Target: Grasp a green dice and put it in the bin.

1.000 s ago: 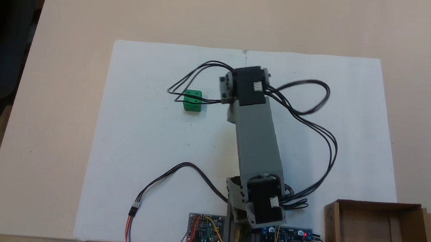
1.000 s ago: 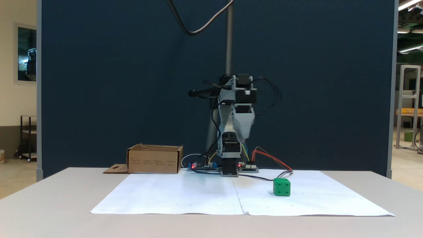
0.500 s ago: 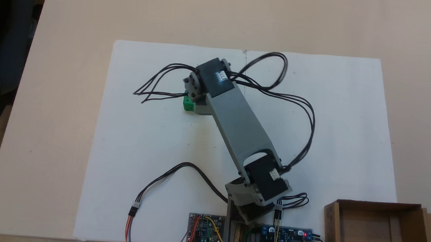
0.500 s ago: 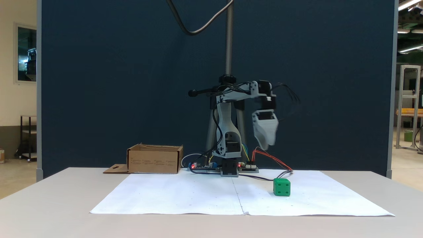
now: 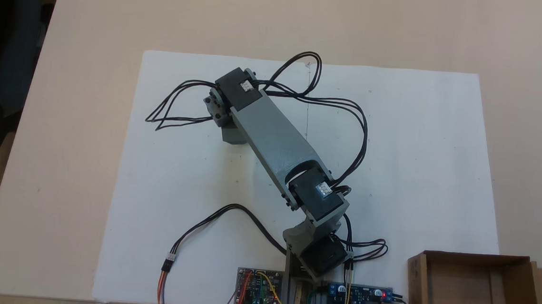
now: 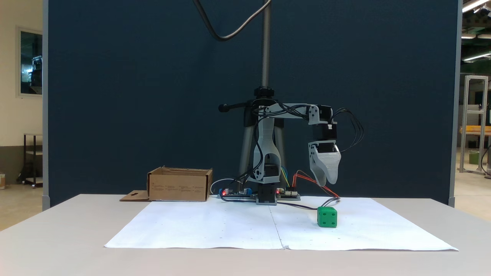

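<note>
In the side-on fixed view the bin (image 6: 179, 185) sits far left on the table (image 6: 57, 237), a low box of brown corrugated card with a flat flap lying at its left; in the top-down fixed view the same bin (image 5: 478, 293) is at the lower right corner, its flap cut with a keyhole slot. Between it and the dice lies the white paper (image 6: 215, 226), two smooth sheets butted at a seam, which could slip or ruck if you drag anything across it. Further right the dice (image 6: 327, 217) rests on that paper, a small bright green cube with rounded edges and sunken pips, hard-looking and probably slick. Your gripper (image 6: 326, 180) hangs above it, pointing down and well clear of it; its ribbed grey plastic jaws show side by side, with a small gap between the tips. Widen that before you descend: if they stay this close together, I judge a tip would strike the top face and knock the cube away. From above the arm hides the dice, so you would be aligning from the side alone, and an off-centre pinch on those rounded edges could squirt it out.
</note>
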`<state>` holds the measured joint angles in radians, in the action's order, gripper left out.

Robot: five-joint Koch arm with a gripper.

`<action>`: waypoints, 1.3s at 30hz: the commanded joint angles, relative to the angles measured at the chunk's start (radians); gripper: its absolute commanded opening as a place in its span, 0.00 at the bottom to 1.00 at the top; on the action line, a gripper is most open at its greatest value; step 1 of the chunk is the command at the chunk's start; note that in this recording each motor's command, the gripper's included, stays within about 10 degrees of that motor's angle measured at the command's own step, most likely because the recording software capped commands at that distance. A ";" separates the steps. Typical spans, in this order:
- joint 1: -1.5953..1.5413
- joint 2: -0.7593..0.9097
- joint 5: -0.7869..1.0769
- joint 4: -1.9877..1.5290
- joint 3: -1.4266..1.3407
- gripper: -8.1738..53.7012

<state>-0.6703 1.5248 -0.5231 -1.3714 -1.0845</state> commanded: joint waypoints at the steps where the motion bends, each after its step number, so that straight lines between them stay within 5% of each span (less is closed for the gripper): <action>1: 0.015 0.014 -0.074 -0.064 0.081 0.81; 39: 0.034 -0.083 -0.244 0.000 0.173 0.81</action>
<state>-0.6320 1.4251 -0.6796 -1.3790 -0.9679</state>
